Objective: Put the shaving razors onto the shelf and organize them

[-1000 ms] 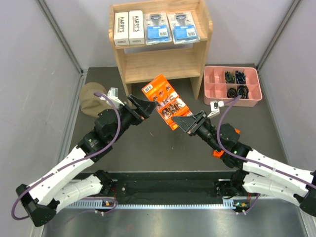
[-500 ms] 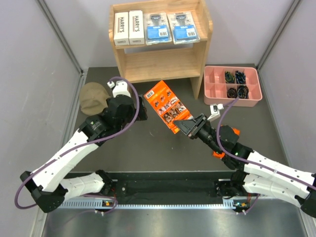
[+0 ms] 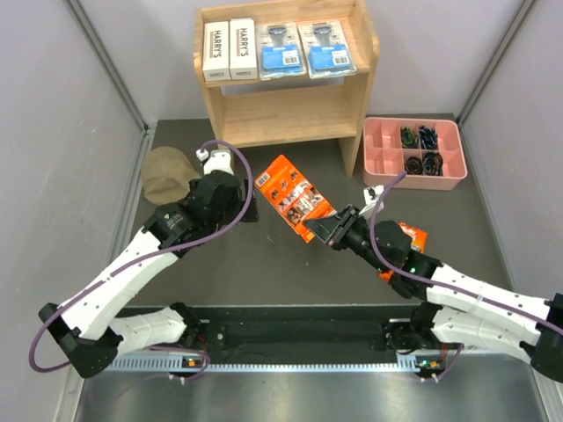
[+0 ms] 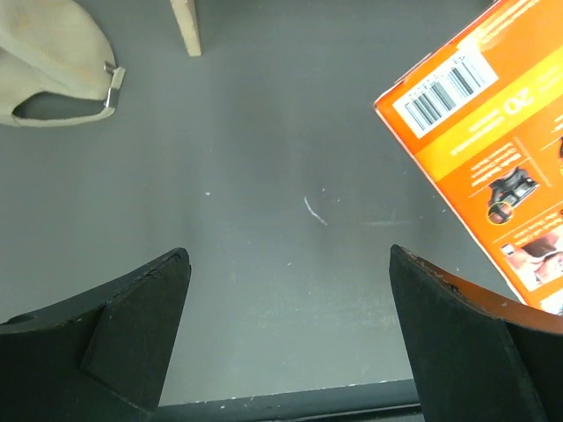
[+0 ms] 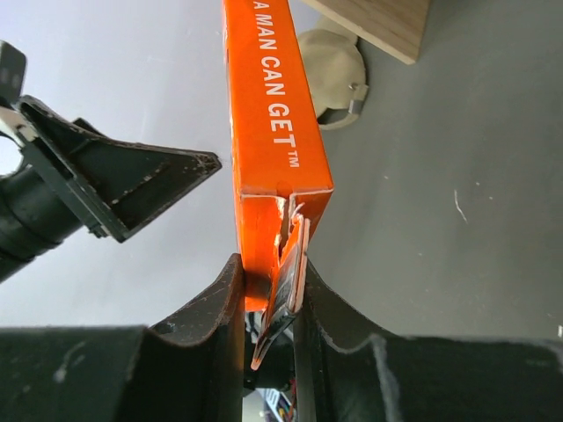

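Note:
My right gripper (image 3: 327,230) is shut on the lower end of one orange pack (image 3: 293,195) and holds it tilted above the table in front of the shelf (image 3: 286,114). In the right wrist view the pack (image 5: 271,132) stands edge-on between the fingers. My left gripper (image 3: 236,204) is open and empty, just left of the pack and apart from it, pointing down at the table (image 4: 290,264). A second orange pack (image 3: 410,236) lies on the table, partly under my right arm. Two white HARRY'S boxes (image 3: 229,49) and two blue blister packs (image 3: 303,48) lie on the shelf's top tier.
A pink compartmented tray (image 3: 380,160) with small dark items stands right of the shelf. A beige cap (image 3: 165,176) lies left of the shelf, beside my left arm. The shelf's lower tier (image 3: 290,110) holds nothing. Grey walls close in both sides.
My left gripper has drawn back from the orange pack to the left, turning down toward the table. My right gripper alone holds the pack, now a little lower.

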### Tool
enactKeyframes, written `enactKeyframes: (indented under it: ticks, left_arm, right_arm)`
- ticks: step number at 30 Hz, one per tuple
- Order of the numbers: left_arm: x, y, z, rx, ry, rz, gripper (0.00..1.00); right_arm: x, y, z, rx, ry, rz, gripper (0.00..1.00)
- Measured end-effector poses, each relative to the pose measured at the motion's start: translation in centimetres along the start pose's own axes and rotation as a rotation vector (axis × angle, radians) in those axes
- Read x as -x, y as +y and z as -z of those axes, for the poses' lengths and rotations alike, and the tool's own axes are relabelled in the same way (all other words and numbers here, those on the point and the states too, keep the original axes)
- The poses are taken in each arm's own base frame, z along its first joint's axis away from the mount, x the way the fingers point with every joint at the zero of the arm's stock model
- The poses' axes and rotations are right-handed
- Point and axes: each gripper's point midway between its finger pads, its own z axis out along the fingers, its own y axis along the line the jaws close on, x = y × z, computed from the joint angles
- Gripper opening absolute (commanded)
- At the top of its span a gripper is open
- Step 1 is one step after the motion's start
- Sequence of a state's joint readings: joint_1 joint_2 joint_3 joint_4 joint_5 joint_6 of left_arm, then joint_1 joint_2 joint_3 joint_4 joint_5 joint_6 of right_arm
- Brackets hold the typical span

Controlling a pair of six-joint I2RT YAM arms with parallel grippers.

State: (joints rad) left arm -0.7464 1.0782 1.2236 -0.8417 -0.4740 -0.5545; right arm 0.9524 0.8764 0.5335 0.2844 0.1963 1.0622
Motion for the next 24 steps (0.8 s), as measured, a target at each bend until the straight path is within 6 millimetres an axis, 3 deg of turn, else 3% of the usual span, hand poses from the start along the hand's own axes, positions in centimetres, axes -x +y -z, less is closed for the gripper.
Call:
enactKeyframes:
  ticks: [9, 15, 21, 24]
  left_arm:
    - [-1.6, 4.0, -2.8, 0.093, 0.131, 0.042, 0.99]
    - [-3.5, 9.1, -4.6, 0.113, 0.255, 0.229, 0.99]
    - [-5.6, 16.4, -5.1, 0.224, 0.311, 0.486, 0.99]
    - [-6.2, 16.7, -5.2, 0.218, 0.330, 0.511, 0.99]
  right_arm:
    - [-0.6, 0.2, -1.3, -0.017, 0.033, 0.020, 0.03]
    - [-1.2, 0.0, -2.0, -0.023, 0.055, 0.022, 0.03]
    - [-1.7, -0.4, -2.4, -0.035, 0.072, 0.025, 0.03]
    - [-1.8, -0.3, -2.7, -0.035, 0.078, 0.026, 0.03]
